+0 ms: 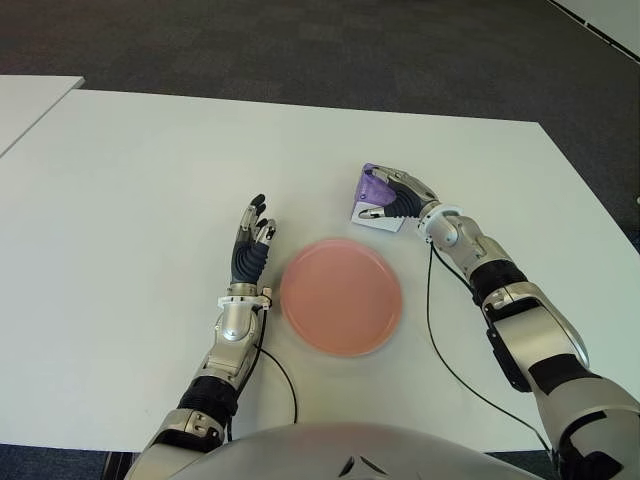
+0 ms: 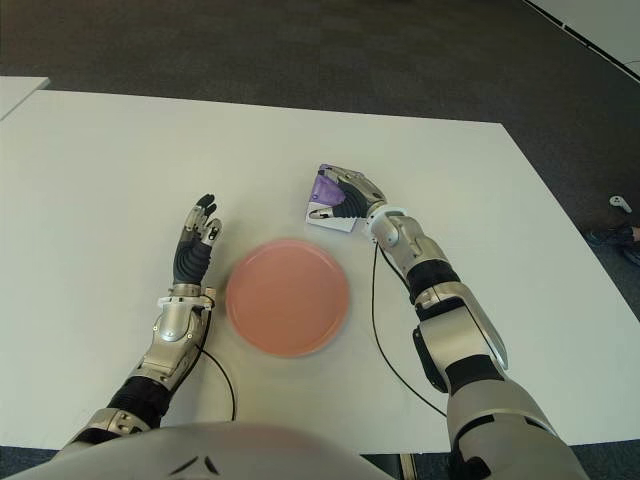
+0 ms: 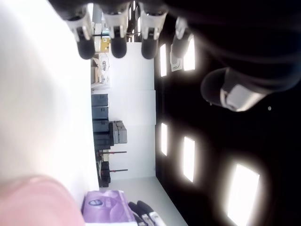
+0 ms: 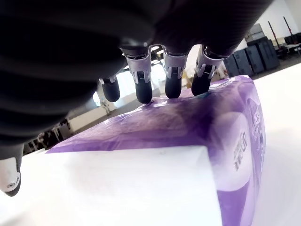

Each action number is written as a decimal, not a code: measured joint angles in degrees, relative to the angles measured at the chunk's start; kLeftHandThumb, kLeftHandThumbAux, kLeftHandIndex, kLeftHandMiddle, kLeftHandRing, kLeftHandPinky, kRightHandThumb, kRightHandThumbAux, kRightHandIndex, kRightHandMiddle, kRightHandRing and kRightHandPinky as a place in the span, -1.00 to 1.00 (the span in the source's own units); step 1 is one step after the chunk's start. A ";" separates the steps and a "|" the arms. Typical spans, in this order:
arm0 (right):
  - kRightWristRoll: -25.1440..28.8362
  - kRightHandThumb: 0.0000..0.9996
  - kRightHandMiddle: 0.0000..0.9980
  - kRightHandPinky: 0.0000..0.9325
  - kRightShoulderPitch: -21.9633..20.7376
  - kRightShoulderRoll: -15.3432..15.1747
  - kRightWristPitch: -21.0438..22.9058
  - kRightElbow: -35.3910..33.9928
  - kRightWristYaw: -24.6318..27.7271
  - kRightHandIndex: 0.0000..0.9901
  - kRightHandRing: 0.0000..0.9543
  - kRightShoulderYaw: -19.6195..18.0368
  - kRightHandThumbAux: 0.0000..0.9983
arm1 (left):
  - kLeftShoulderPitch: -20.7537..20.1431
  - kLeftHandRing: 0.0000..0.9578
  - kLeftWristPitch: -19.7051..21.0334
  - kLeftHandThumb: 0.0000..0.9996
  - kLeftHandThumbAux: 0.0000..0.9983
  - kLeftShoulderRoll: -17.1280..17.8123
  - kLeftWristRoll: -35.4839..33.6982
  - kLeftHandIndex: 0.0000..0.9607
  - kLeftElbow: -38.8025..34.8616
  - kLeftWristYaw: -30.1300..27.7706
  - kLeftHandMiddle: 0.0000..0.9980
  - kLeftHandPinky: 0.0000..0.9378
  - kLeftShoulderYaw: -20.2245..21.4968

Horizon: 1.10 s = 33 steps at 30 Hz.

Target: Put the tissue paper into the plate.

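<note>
Purple tissue paper (image 1: 372, 195) is sitting on the white desk (image 1: 130, 190), just beyond the far right edge of the pink plate (image 1: 341, 297) and not in it, so the task is barely underway: the pack is not lifted and the plate is holding nothing. What seems left is closing the grip, lifting, carrying the pack over to the plate and letting go.

Right hand (image 1: 398, 203) is working at the pack, draped over it from the right side. In the right wrist view the fingers (image 4: 173, 75) are curving down over the top of the purple wrap, with the tips touching or very nearly touching the film (hard to call firm contact), and the thumb is showing off at the near edge, apart from the pack. The hand is fully open over the pack, draping it rather than clamping it; I am judging this as a grasp being formed, not a secured hold, since the pack appears to be resting flat on the desk.

Left hand (image 1: 250, 245) is idle, showing just to the left of the plate, with fingers extended and relaxed and holding nothing (its wrist view is showing straight fingertips and no object between them).
</note>
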 measured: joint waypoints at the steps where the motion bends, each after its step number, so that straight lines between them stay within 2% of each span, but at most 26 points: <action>1: 0.01 -0.75 -1.00 -1.00 0.00 -0.03 0.02 0.00 0.00 -1.00 -1.00 -0.01 -0.08 | 0.00 -1.00 0.00 -1.00 -0.23 0.00 0.00 -1.00 0.00 0.00 -1.00 -1.00 0.00; 19: 0.06 -0.80 -1.00 -1.00 -0.36 -0.14 1.30 0.36 0.00 -1.00 -1.00 -0.20 -0.18 | -0.01 -1.00 -0.07 -1.00 -0.22 0.00 0.02 -1.00 0.01 0.00 -1.00 -1.00 0.00; 33: 0.08 -0.81 -1.00 -1.00 -0.64 -0.14 1.76 0.75 -0.02 -1.00 -1.00 -0.21 -0.17 | 0.00 -1.00 -0.07 -1.00 -0.22 0.00 0.03 -1.00 0.01 0.01 -1.00 -1.00 0.01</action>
